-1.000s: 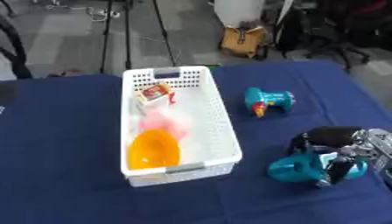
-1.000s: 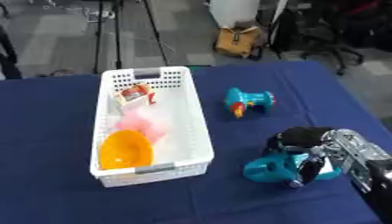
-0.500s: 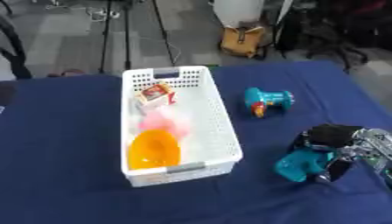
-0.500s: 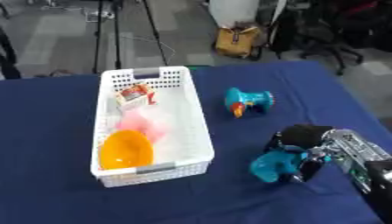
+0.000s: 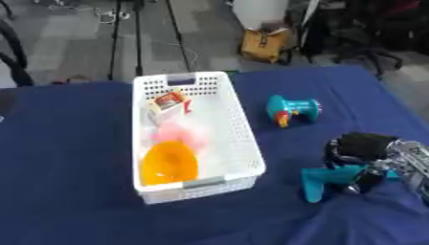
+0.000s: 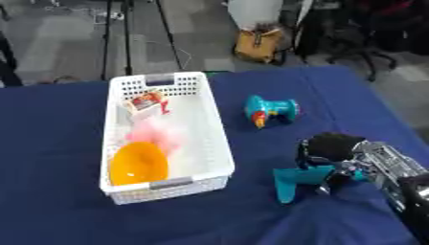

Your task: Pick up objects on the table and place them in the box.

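My right hand [image 5: 362, 149] comes in from the lower right, its fingers curled round a teal toy [image 5: 328, 180] on the blue table. A second teal toy [image 5: 293, 109] with an orange and red detail lies on its side further back, right of the box. The white perforated box [image 5: 244, 139] stands left of centre. Inside it lie an orange bowl [image 5: 169, 161], a pink soft thing [image 5: 176, 134] and a small red and white carton [image 5: 168, 103]. My left hand shows in neither view.
The blue cloth [image 5: 67, 158] covers the whole table. Behind the far edge, on the grey floor, are tripod legs [image 5: 117, 33], a yellow-brown bag [image 5: 264, 44] and office chairs [image 5: 368, 28].
The right hand has closed down on the near teal toy and shifted it slightly; the toy sits a little further right and lower. The box and far toy have not moved.
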Robot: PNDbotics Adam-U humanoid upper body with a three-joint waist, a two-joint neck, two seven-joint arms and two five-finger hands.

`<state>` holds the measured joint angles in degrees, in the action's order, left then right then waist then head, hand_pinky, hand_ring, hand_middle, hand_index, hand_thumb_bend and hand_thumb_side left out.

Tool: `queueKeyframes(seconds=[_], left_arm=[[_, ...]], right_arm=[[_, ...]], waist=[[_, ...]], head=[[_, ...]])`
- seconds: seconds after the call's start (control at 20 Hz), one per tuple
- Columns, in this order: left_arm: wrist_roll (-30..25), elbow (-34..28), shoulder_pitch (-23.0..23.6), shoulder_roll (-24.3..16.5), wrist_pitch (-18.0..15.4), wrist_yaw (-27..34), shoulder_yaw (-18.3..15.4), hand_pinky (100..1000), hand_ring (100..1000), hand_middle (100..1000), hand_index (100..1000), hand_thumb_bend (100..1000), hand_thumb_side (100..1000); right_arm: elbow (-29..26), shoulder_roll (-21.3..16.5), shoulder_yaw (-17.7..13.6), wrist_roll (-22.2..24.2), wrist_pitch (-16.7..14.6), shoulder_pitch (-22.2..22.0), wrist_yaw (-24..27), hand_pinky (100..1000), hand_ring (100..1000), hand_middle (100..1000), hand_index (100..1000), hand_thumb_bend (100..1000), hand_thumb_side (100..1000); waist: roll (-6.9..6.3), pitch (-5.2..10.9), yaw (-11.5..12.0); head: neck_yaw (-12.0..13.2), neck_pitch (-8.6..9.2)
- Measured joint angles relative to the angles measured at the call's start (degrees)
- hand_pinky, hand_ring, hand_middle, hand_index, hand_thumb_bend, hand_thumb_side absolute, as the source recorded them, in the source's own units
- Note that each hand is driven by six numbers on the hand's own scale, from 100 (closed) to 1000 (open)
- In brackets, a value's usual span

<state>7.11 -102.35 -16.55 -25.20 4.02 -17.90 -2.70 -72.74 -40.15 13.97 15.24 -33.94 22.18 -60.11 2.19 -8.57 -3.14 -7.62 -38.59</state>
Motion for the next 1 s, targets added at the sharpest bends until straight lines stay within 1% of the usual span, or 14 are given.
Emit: queueKeyframes(seconds=[0.2, 0.4, 0.45, 0.5, 0.55, 0.6, 0.75, 1.0], left_arm=[[0.00, 0.00, 0.00, 0.00, 0.00, 0.00, 0.00, 508, 675, 742, 836, 710, 735], [0.00, 0.00, 0.00, 0.00, 0.00, 0.00, 0.00, 509, 675, 742, 836, 711, 734], [0.00, 0.00, 0.00, 0.00, 0.00, 0.00, 0.00, 509, 675, 742, 836, 710, 735], [0.00, 0.00, 0.00, 0.00, 0.00, 0.01, 0.00, 509, 675, 742, 836, 710, 735], [-0.01, 0.00, 0.00, 0.00, -0.01, 0.01, 0.00, 509, 675, 742, 836, 711, 735], [-0.01, 0.00, 0.00, 0.00, -0.01, 0.01, 0.00, 509, 675, 742, 836, 711, 735], [-0.02, 0.00, 0.00, 0.00, -0.02, 0.01, 0.00, 509, 675, 742, 836, 711, 736], [-0.03, 0.00, 0.00, -0.01, -0.03, 0.02, 0.00, 509, 675, 742, 836, 711, 735]], right_arm=[[-1.34, -0.54, -0.97, -1.49, 0.41, 0.68, 0.00, 100, 249, 323, 495, 456, 163], [-3.10, -1.32, -1.63, -1.61, 0.52, 1.08, 0.65, 100, 247, 317, 490, 436, 162], [-3.53, -1.56, -1.74, -1.45, 0.54, 1.16, 1.13, 100, 240, 310, 483, 407, 156], [-3.94, -1.73, -1.94, -1.26, 0.55, 1.38, 1.76, 100, 240, 310, 483, 407, 156], [-4.36, -2.02, -2.04, -0.93, 0.56, 1.68, 2.50, 100, 226, 297, 470, 374, 150], [-4.78, -2.26, -2.23, -0.54, 0.56, 1.98, 3.21, 100, 225, 296, 469, 372, 150], [-5.83, -2.92, -2.78, 1.18, 0.59, 2.64, 7.16, 100, 191, 268, 442, 339, 152], [-7.62, -3.23, -3.90, 5.74, 1.53, 4.08, 16.19, 100, 182, 263, 436, 341, 151]], waist=[[0.01, 0.01, 0.00], [0.04, 0.01, 0.03], [0.04, 0.01, 0.03], [0.04, 0.01, 0.03], [0.06, 0.01, 0.03], [0.08, 0.02, 0.03], [0.09, 0.03, 0.03], [0.07, 0.03, -0.02]], head=[[-0.04, 0.00], [-0.05, 0.00], [-0.05, 0.00], [-0.05, 0.00], [-0.05, 0.00], [-0.05, 0.00], [-0.05, 0.00], [-0.05, 0.00]])
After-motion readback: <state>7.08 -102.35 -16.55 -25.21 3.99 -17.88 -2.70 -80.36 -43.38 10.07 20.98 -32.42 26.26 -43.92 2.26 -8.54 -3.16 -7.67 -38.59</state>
